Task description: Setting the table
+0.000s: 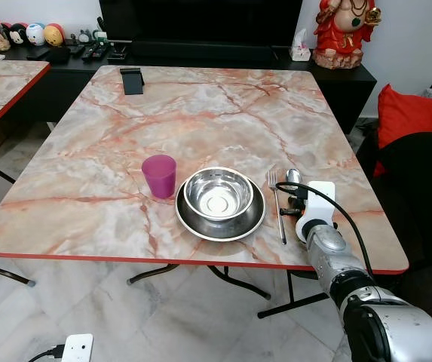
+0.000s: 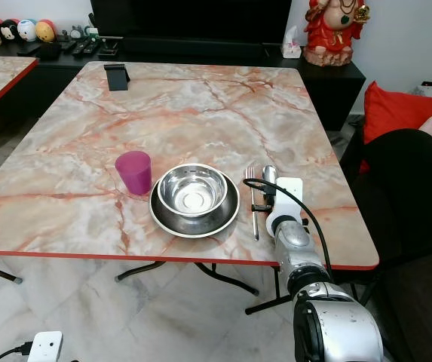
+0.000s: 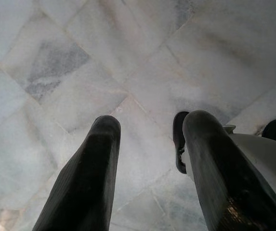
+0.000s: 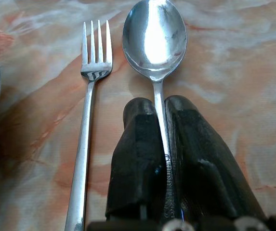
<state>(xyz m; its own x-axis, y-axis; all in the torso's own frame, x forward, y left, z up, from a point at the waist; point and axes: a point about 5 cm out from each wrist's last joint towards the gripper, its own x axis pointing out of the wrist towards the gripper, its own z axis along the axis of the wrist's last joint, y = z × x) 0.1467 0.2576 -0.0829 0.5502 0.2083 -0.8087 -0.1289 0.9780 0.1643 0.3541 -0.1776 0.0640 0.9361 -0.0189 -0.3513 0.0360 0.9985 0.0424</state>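
Observation:
On the marble table [image 1: 200, 113] a steel bowl [image 1: 217, 193] sits inside a steel plate [image 1: 193, 219], with a purple cup [image 1: 159, 176] just to its left. A fork [image 1: 279, 207] lies right of the plate. Beside it lies a spoon [image 4: 154, 38], and my right gripper [image 4: 161, 120] is shut on its handle, low over the table near the front right edge. My left gripper [image 3: 147, 139] hangs open over the floor with nothing between its fingers.
A black phone stand [image 1: 132, 80] is at the table's far left. A black chair [image 2: 412, 196] and red cushion [image 1: 412, 113] stand to the right. A second table [image 1: 4, 83] is at the left. The white mount on my left gripper is above the floor.

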